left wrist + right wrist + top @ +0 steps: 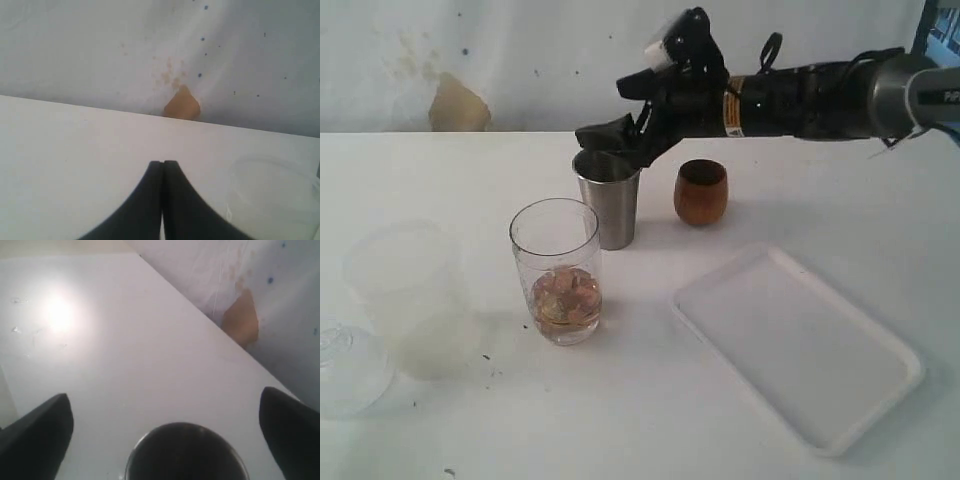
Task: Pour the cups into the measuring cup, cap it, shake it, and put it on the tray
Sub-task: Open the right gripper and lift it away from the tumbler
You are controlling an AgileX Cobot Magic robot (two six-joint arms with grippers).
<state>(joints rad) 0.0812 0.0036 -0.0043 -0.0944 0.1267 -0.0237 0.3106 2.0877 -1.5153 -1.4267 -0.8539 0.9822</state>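
Note:
The steel tumbler (607, 205) stands upright at the table's middle back, with the brown wooden cup (701, 192) to its right. My right gripper (620, 140) hovers open just above the tumbler's rim. In the right wrist view its two fingers (42, 437) stand wide apart on either side of the tumbler's dark mouth (186, 452) and hold nothing. The clear measuring cup (558, 270) stands in front of the tumbler with brownish pieces at its bottom. The domed cap (345, 365) lies at the lower left. The white tray (798, 345) lies at the right. My left gripper (162, 163) is shut and empty.
A wide frosted plastic cup (405, 300) stands left of the measuring cup, next to the cap; its rim (272, 192) shows beside my left gripper. A wall with a brown stain (458, 105) runs along the table's far edge.

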